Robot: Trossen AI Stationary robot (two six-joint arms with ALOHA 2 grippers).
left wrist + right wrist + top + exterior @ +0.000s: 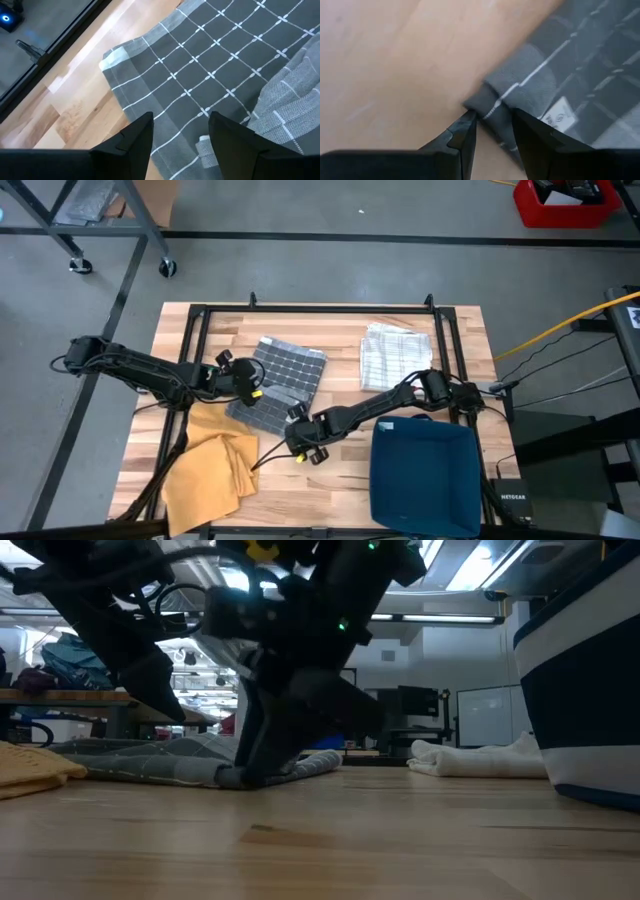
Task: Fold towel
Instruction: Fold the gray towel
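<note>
A grey towel with white checks (287, 376) lies partly folded at the table's middle, a lighter layer (262, 408) showing as a strip across its middle. My right gripper (492, 131) reaches down to the towel's near folded corner (490, 102), fingers open, one on each side of the corner. In the low view that gripper (245, 768) is down at the towel's near edge on the tabletop. My left gripper (180, 137) hovers open over the towel's left part (200, 75), touching nothing. My right gripper comes at the towel's near folded corner (496, 106) slanting down from the table's right. The corner, of several layers, lies on the table between the two fingertips (466, 125). Whether they touch it, I cannot tell.
A yellow cloth (210, 468) lies crumpled at the near left, close to the grey towel. A folded white checked towel (393, 355) rests at the far right. A dark blue bin (425, 475) stands at the near right. A black frame (196, 340) borders the table.
</note>
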